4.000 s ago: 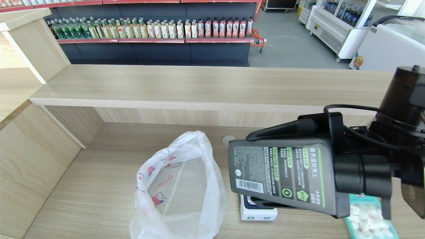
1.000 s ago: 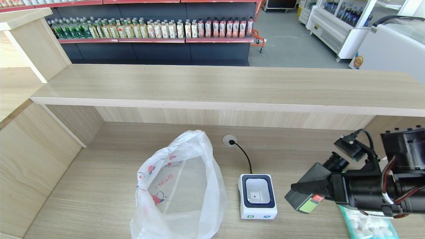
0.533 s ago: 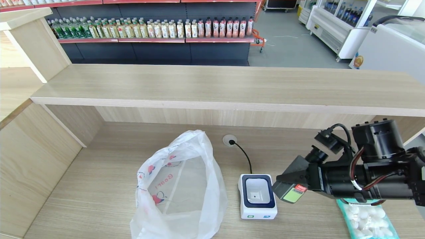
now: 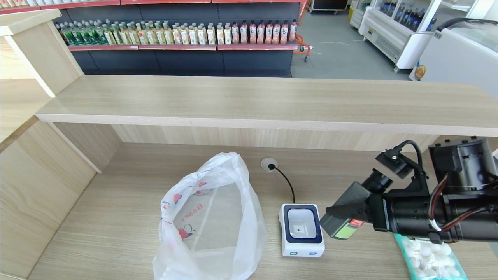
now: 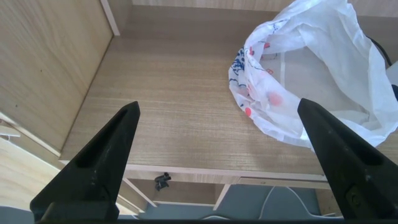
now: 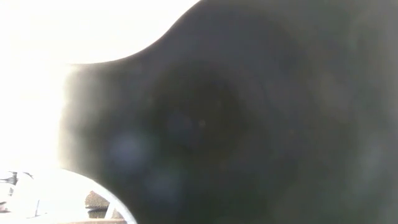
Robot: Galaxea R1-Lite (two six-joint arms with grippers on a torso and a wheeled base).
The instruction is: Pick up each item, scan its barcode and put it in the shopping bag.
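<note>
**Grey bottle brought down beside the scanner**

Four seconds ago the right gripper (image 4: 334, 222) held the grey bottle (image 4: 344, 231) high and close to the head camera, above the scanner (image 4: 301, 229), with its barcode side in view. It has since dropped low. A second ago it was well to the right of the scanner, and it has now closed in to just beside the scanner's right edge. Over the last half second it has hardly shifted.

Far left of the scanner, the left gripper (image 5: 217, 155) hangs over the counter (image 4: 116, 217) with its fingers spread wide and nothing between them.

Just left of the scanner stands the shopping bag (image 4: 210, 217). It is slumped but open-mouthed, and the wood grain shows through its thin film. It also appears in the left wrist view (image 5: 311, 81).

The scanner sits flat with its window facing up. Its cable (image 4: 286, 182) runs back to a port in the counter.

The right gripper is clamped on the bottle. The bottle's long axis slants at a clear angle to the forearm. Its free end points left toward the scanner and is tipped down, showing a green and red label. I cannot tell whether it touches the scanner.

Right of the scanner, under the right arm, lies a packet of white pieces (image 4: 428, 256).
</note>
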